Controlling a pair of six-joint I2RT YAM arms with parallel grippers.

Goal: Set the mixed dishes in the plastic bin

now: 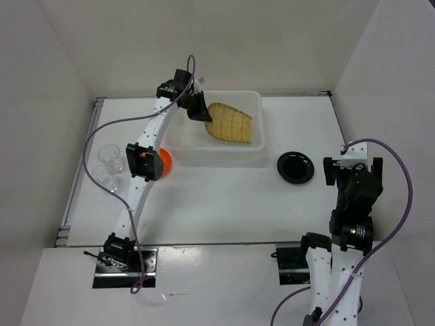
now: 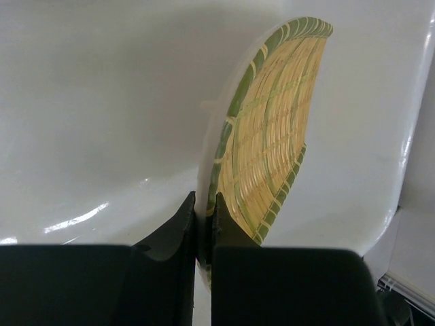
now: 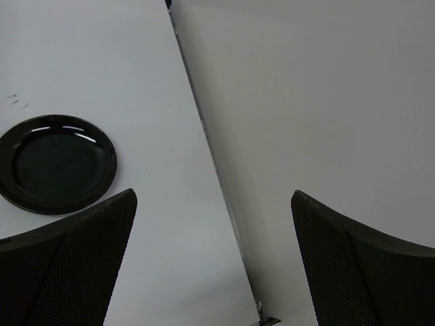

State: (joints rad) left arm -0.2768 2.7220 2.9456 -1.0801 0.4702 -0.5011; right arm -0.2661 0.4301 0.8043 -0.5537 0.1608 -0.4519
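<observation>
Bin (image 1: pixel 217 157) sits mid-table (image 1: pixel 224 210). Tray (image 1: pixel 231 122) is inside its walls, tilted on edge. Its long axis runs right from the left fingers (image 1: pixel 201 112), which are clamped on its rim near the bin's middle. Can't tell if it touches bottom; release looks next. Black plate (image 1: pixel 296 167) lies just right of the bin, left of the wide-apart right fingers (image 1: pixel 352 166). Right arm is nearer.
</observation>
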